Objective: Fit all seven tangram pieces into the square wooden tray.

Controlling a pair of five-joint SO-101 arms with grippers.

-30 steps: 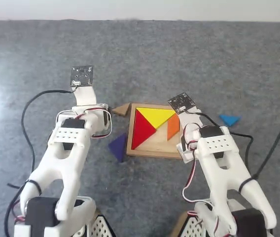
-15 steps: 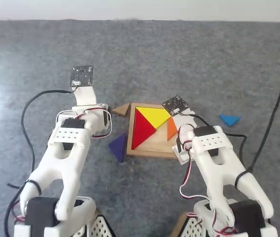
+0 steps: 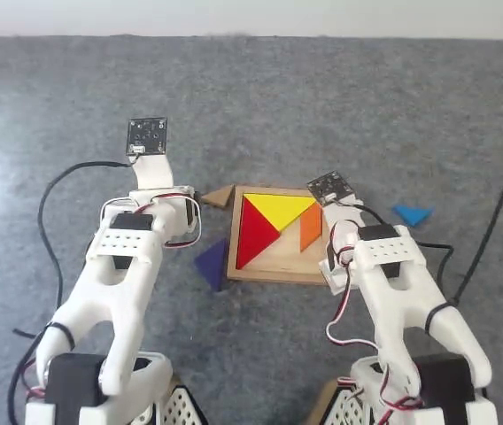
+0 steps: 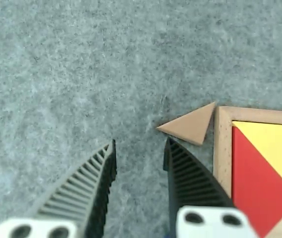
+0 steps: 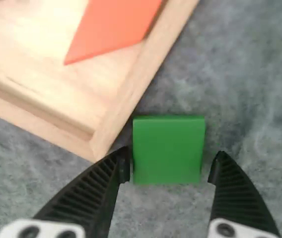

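Note:
The square wooden tray (image 3: 274, 274) holds a red triangle (image 3: 256, 234), a yellow triangle (image 3: 278, 208) and an orange piece (image 3: 311, 228). A tan triangle (image 3: 219, 196) lies just outside the tray's far left corner. In the left wrist view my left gripper (image 4: 138, 153) is open over bare mat, with the tan triangle (image 4: 190, 124) just beyond one fingertip. My right gripper (image 5: 170, 166) is open and straddles a green square (image 5: 168, 148), which lies on the mat against the tray rim (image 5: 146, 74). The orange piece (image 5: 111, 25) lies inside that rim.
A dark blue triangle (image 3: 212, 263) lies on the mat left of the tray, beside the left arm (image 3: 136, 239). A small light blue triangle (image 3: 411, 213) lies to the right, past the right arm (image 3: 380, 261). Cables trail beside both arms.
The right arm swung a little left over the tray's edge, then came back to the right. The left arm and the pieces in the tray stayed put.

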